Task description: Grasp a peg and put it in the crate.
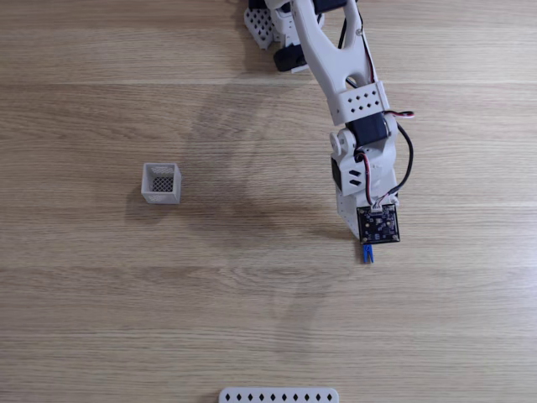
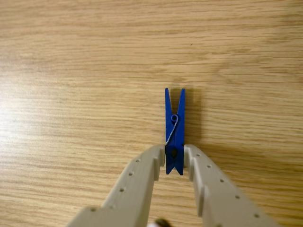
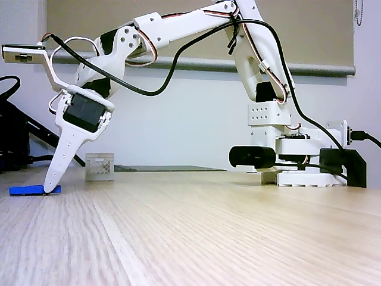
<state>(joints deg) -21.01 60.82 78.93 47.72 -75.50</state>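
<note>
Peg (image 2: 174,131) lies flat on the wood table (image 2: 71,71), long axis running straight away from the wrist cam, split end pointing to the far side. Gripper (image 2: 174,160) is down at table level w/ its two fingers either side of the peg's near end; left finger (image 2: 142,177) and right finger (image 2: 208,182) sit right against the blue sides, tips about level w/ the hole just short of the peg's near end. Looks closed in on the peg, but can't tell if it's truly pinching or just touching, and the peg is not lifted. In a fixed view from above, peg (image 1: 367,254) pokes out just below the wrist cam board, only its blue tip visible, arm (image 1: 352,101) reaching down from the top edge. Crate (image 1: 161,183) stands well apart to the left in that view, upright, mesh bottom showing. A white perforated strip (image 1: 278,395) lies at the bottom edge. In a low side fixed view the finger tips (image 3: 52,186) touch the table, peg (image 3: 27,190) flat on the wood, sticking out left from under the tip; crate (image 3: 99,167) behind, just right of the gripper.
</note>
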